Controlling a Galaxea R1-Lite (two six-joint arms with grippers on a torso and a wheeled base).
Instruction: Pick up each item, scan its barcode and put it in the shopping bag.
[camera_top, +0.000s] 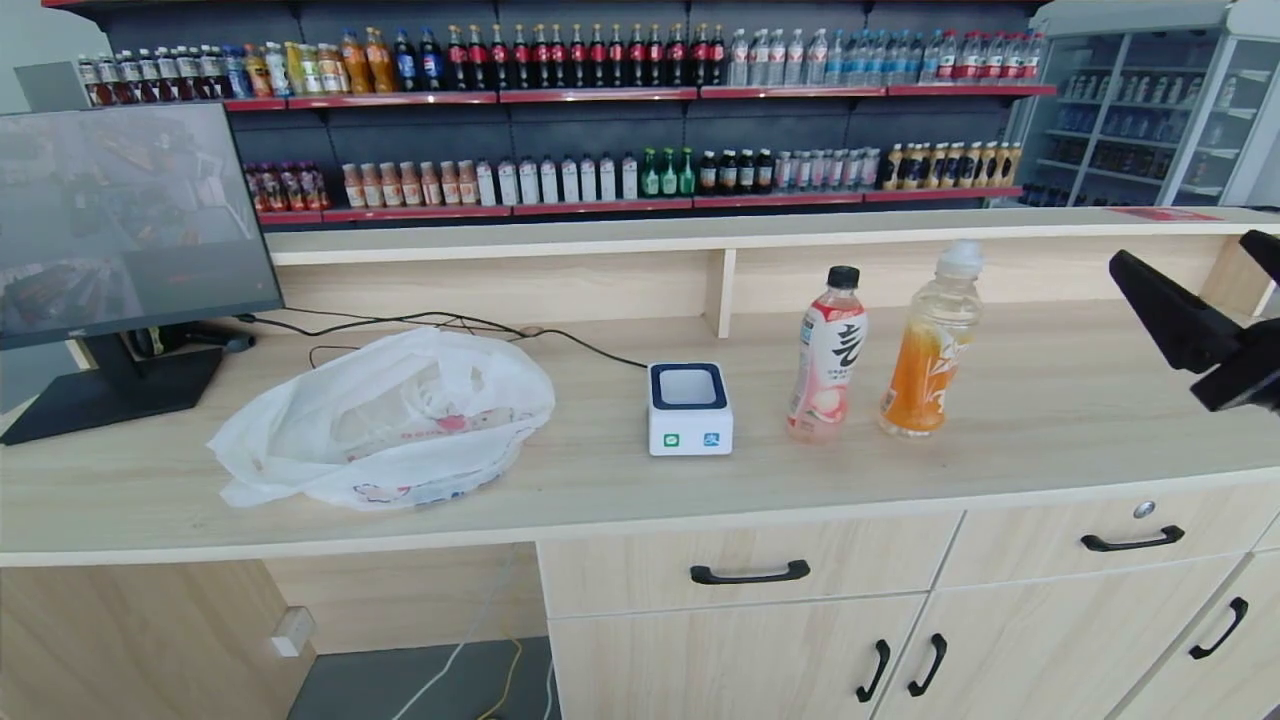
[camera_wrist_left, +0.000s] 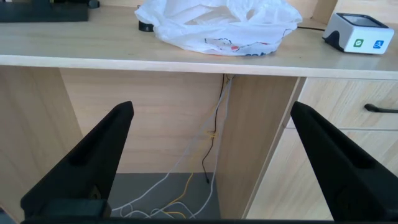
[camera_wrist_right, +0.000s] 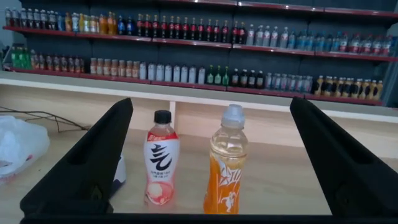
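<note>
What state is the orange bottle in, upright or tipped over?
Upright: the orange bottle stands on its base on the counter, cap on top, beside the pink bottle without touching it.

The left gripper (camera_wrist_left: 211, 107), in front of the counter (camera_wrist_left: 62, 43), was matte black throughout, its two fingers (camera_wrist_left: 93, 158) long flat slabs that were broad at the root and narrowed to blunt, squared tips. The right gripper (camera_wrist_right: 211, 102) was built alike, with plain black fingers and bevelled inner edges. Above the counter's right end, one of its fingers looked like a thick wedge with a slanted tip.
</note>
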